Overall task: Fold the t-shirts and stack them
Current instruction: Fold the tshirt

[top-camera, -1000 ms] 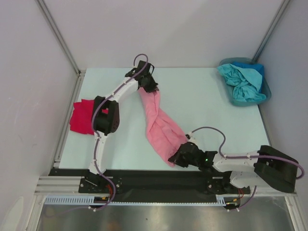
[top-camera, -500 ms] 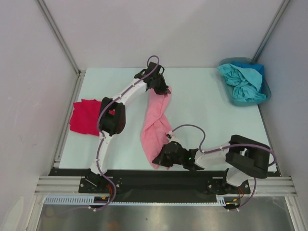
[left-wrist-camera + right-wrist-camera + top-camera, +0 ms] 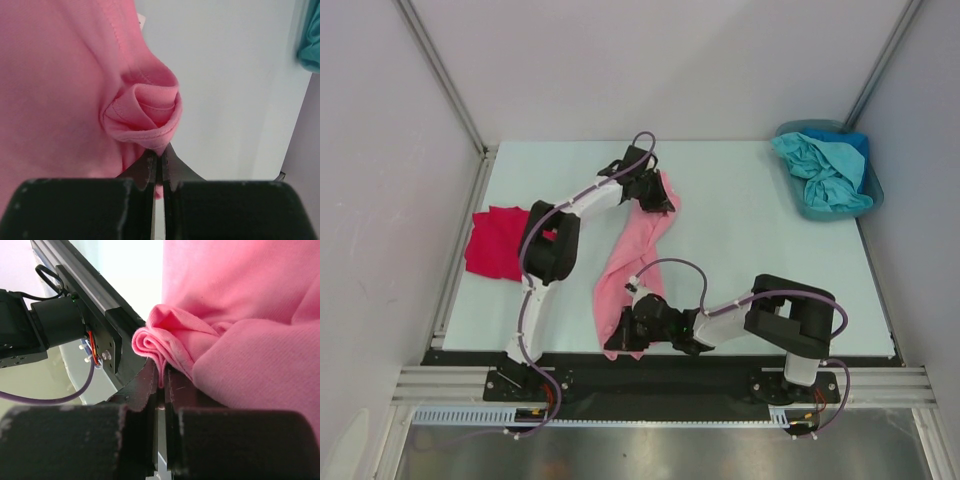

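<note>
Clearly the pink shirt (image 3: 642,245) is soft and light, stretched as a twisted band over the middle of the surface (image 3: 760,260). Both the left end effector (image 3: 159,162) and the right end effector (image 3: 161,382) are clamped on a bunched corner; such thin folds, I think, can slip out.

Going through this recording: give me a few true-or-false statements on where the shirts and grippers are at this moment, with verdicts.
1. The left gripper and right gripper are each shut on the pink t-shirt. True.
2. The teal and blue t-shirts sit in the bin. True.
3. The red t-shirt lies in that bin too. False: it lies near the table's left edge.
4. The pink t-shirt is folded square. False: it runs as a twisted strip between the grippers.
</note>
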{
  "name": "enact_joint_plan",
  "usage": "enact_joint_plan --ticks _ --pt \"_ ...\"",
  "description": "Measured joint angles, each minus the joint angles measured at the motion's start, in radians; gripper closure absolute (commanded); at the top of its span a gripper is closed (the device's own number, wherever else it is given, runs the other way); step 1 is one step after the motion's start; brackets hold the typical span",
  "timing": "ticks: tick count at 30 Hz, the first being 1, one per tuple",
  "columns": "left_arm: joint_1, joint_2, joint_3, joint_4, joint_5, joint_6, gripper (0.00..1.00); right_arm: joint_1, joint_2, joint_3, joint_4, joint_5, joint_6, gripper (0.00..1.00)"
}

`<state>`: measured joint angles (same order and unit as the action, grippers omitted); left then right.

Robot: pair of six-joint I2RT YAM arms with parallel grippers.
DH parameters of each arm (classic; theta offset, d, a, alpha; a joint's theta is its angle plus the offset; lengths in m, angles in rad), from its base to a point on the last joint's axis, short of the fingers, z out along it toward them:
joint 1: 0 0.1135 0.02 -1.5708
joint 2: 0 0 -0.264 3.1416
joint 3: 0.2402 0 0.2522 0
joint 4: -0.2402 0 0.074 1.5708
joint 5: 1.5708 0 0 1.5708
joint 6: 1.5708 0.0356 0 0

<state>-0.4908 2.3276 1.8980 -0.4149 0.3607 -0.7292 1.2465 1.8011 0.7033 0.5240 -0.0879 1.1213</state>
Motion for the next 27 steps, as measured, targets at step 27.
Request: enact_joint_plan --ticks 27 --pt "0.235 -0.205 -0.094 -0.105 -0.249 0.126 0.96 -0.022 -0.073 -0.101 0.024 0.010 -0.016 1.00"
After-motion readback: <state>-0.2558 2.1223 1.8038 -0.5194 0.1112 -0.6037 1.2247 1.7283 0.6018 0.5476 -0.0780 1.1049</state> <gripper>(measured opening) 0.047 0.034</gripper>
